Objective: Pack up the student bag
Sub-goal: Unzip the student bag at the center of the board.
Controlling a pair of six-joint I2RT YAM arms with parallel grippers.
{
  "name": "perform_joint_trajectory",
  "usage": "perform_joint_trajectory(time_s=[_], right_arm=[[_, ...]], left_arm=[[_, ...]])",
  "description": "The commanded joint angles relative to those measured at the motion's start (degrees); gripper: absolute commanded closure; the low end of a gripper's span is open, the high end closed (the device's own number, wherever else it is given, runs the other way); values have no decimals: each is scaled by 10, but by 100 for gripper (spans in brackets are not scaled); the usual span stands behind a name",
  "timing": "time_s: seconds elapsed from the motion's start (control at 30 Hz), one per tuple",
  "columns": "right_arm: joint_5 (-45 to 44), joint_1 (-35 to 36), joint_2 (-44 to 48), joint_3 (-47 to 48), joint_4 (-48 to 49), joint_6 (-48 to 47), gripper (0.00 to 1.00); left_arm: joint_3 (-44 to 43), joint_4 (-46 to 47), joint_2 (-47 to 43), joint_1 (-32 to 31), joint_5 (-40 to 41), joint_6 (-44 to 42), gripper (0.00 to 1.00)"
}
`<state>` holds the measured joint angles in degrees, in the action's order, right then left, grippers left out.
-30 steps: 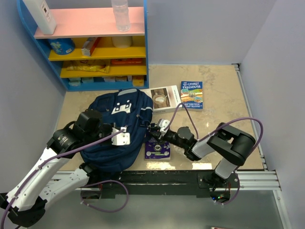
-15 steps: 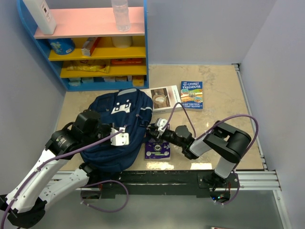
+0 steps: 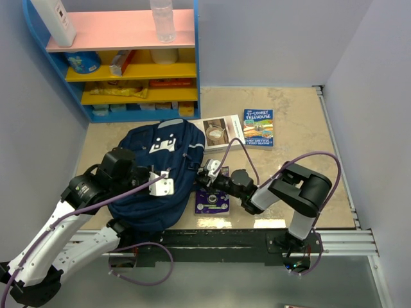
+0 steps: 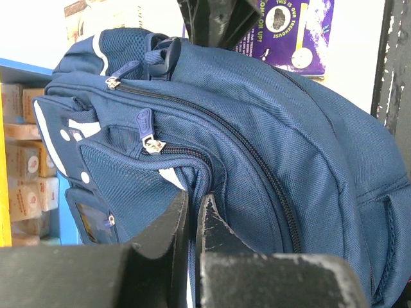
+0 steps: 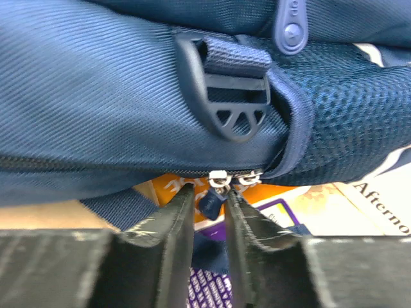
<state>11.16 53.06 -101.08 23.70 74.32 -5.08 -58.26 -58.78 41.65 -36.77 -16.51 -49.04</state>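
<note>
The large navy blue fabric backpack (image 3: 183,183) lies left of centre on the tabletop (image 3: 289,128). The right claw (image 5: 209,192) has edged up to its right flank and now pinches the small navy zipper pull (image 5: 210,200). The left claw (image 4: 192,200) stays clamped on its fabric, so unzipping can likely begin.

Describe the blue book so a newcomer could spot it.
Start at the blue shelf unit, far left. Right of it two books lie side by side. The blue book is the right one, next to the white book.

Shelf (image 3: 196,77) w/ bottle (image 3: 162,19) on top; Treehouse book (image 3: 259,128) beside white book (image 3: 218,133); purple book (image 3: 212,203) apart.
</note>
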Motion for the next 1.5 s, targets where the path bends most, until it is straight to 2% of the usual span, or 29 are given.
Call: perform_joint_trajectory(time_s=[0.0,0.07,0.27,0.57,0.93,1.07,1.3,1.47], right_arm=[[-68,13,-15,32,70,-2,76],[-94,16,-17,31,81,-3,79],[-110,20,0,19,86,-2,100],[-110,55,63,-23,18,16,100],[-134,141,116,-65,-61,70,100],[-139,179,133,-55,-95,81,100],[-170,289,142,4,-174,68,100],[-198,340,170,37,-246,69,100]], left_arm=[[-23,77,-11,0,-19,-10,100],[-26,75,-10,0,-19,-9,100],[-23,75,-10,0,-19,-10,100],[14,111,14,0,4,-1,100],[42,182,54,0,8,10,100],[52,213,73,-1,-7,27,100],[35,272,138,0,-23,83,100],[7,307,194,-1,-18,156,100]])
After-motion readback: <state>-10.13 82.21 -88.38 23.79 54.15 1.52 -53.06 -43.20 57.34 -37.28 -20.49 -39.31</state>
